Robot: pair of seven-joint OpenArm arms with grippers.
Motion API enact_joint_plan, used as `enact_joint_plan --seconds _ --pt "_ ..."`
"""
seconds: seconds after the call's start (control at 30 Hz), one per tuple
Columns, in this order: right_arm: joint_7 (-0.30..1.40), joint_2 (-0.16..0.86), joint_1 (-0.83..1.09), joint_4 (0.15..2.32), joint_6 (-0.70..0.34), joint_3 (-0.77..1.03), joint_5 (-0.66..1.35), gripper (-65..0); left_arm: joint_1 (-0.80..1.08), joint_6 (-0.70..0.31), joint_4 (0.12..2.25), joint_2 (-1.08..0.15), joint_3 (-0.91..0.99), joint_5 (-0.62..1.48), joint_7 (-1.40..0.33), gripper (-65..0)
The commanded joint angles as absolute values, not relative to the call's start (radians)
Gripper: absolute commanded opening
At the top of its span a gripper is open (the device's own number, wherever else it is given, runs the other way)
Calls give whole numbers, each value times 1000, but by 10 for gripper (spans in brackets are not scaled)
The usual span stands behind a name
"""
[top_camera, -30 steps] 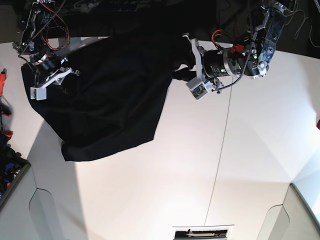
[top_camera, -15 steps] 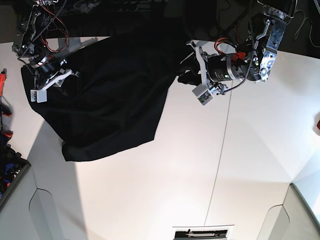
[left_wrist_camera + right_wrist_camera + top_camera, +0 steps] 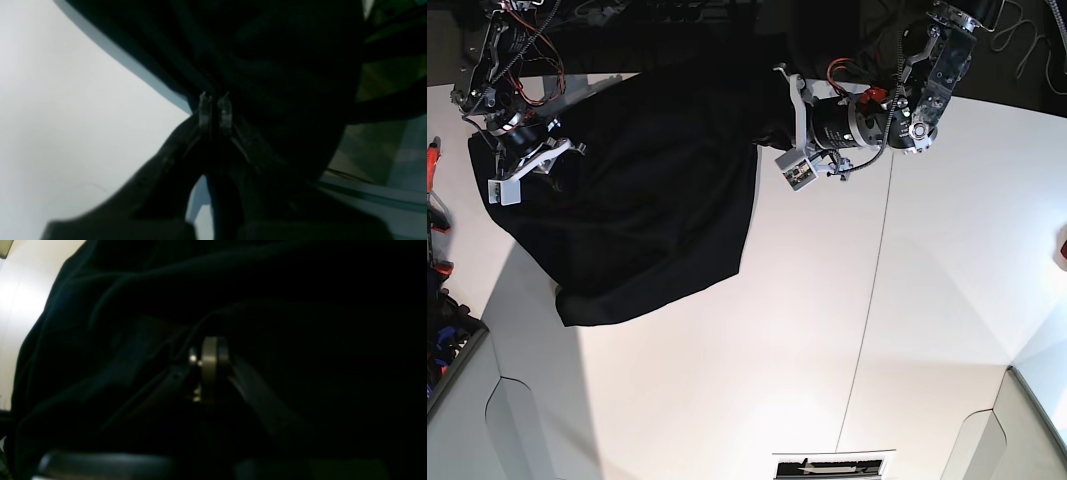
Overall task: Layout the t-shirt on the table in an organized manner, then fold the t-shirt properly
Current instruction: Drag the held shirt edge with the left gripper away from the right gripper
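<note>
The black t-shirt (image 3: 642, 195) lies spread over the far corner of the white surface (image 3: 827, 330), on the side where the right arm works. Its near hem hangs in a loose curve toward the middle of the surface, and one corner of it bunches into a thick fold at the lowest point. The cloth is rumpled, with soft ridges running across it rather than lying flat.

The left gripper (image 3: 784, 125) sits at the shirt's edge, some way from the thin dark seam (image 3: 867, 320) that crosses the surface. From its own camera the two fingertips (image 3: 205, 111) are pressed together with black cloth between them, and the fabric rises up from that pinch, with pale surface showing beneath.

The right gripper (image 3: 527, 165) is at the opposite side of the shirt, over the cloth near the surface's edge. Its camera is almost wholly dark with fabric; the fingertips (image 3: 209, 365) look drawn together amid the folds, but I cannot tell for sure whether cloth is caught between them.
</note>
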State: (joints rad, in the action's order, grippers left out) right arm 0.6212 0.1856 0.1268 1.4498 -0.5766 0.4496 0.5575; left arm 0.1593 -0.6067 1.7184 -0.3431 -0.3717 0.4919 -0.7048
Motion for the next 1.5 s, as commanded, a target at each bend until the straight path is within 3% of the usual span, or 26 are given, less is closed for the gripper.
enact_joint_plan --seconds 0.0,0.13,0.43,0.57,0.73,1.0,1.33,1.37,1.47 --pt "628 199 122 1458 -572 451 550 -650 134 -605 1732 -346 -367 484 -676 -650" --pt "628 199 122 1458 -572 451 550 -650 20 -504 1732 -347 -366 450 -724 -650" --pt "625 212 119 1459 -572 451 609 -650 -267 -521 1488 -323 -366 437 -714 -650" --pt "625 218 94 1459 -572 451 630 -471 -400 -539 1346 -273 -366 399 -714 -650" --pt "629 204 71 1459 -572 451 648 -456 -488 -535 1347 -263 -366 433 -735 -650" --pt "629 185 59 1458 -563 451 606 -456 -408 -580 1619 -207 -490 570 -867 -650" --pt "628 185 58 1458 -562 451 591 -456 -192 -533 1693 -191 -830 375 -764 -650" --pt "628 185 58 1458 -562 451 591 -455 -187 -530 1693 -191 -833 368 -762 -631" --pt "627 185 59 1458 -562 451 591 -455 -182 -525 1693 -192 -830 368 -767 -463"
